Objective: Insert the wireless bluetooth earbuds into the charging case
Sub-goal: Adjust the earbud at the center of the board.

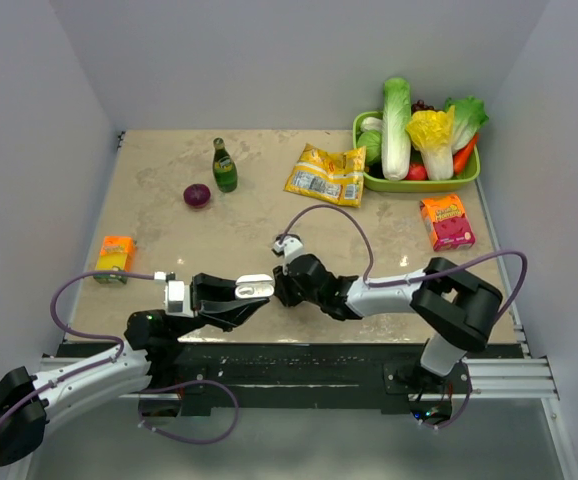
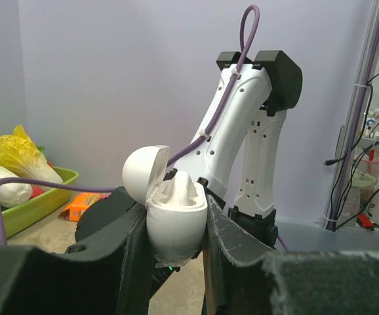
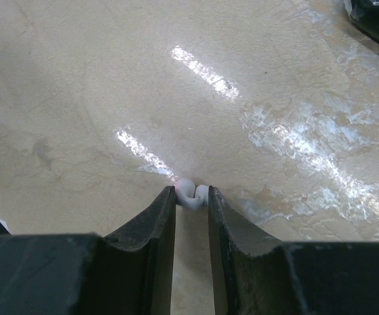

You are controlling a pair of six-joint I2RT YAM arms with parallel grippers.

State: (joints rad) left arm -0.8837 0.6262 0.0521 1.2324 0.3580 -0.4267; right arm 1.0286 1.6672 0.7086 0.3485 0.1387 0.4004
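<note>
My left gripper (image 2: 175,207) is shut on the charging case (image 2: 176,230), a white egg-shaped shell held upright above the table with its lid (image 2: 143,174) flipped open to the left. No earbud stands in the case's top. In the top view the case (image 1: 254,289) sits between the two grippers near the table's front edge. My right gripper (image 3: 191,191) is down at the table surface, fingertips pinching a small white earbud (image 3: 191,194). From above, the right gripper (image 1: 281,290) is just right of the case.
A green tray (image 1: 369,180) of vegetables stands at the back right. A yellow snack bag (image 1: 326,173), green bottle (image 1: 225,166) and red onion (image 1: 197,195) lie mid-back. A pink box (image 1: 446,221) is on the right, an orange box (image 1: 115,258) on the left.
</note>
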